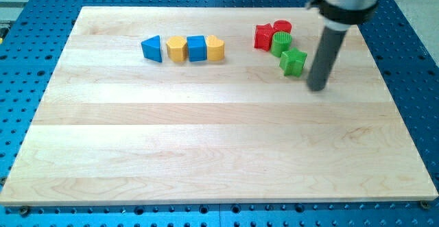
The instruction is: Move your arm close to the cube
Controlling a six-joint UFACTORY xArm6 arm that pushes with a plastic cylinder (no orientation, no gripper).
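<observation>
A blue cube (197, 49) sits in a row of blocks near the view's top, left of centre. The row runs from a blue triangle (152, 49) through a yellow hexagon (177, 49) and the blue cube to a yellow heart (215, 49). My tip (317, 87) rests on the board at the view's right, far to the right of the cube. It is just right of a green star (293, 62).
A red star (264, 36), a red cylinder (282, 27) and a green cylinder (280, 43) cluster left of the rod, above the green star. The wooden board (219, 151) lies on a blue perforated table (27, 83).
</observation>
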